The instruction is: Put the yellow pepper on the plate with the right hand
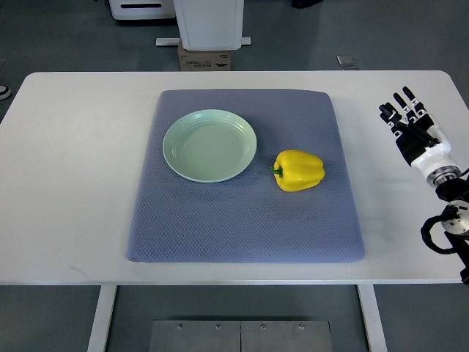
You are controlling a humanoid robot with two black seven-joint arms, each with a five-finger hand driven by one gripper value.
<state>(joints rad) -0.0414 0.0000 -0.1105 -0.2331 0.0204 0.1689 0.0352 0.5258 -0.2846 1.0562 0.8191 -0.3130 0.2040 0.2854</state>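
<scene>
yellow pepper lies on its side on the grey mat, just right of the empty plate; likely light, firm, waxy-slick, so grip across the broad body, not the stem; right hand well right, fingers extended, holding nothing

A white surface spans almost the whole view, standing on pale legs visible at the near edge. A blue-grey textured mat lies on its middle. Beyond the far edge, on the grey floor, stand a white column base and a small cardboard box just in front of it.
</scene>
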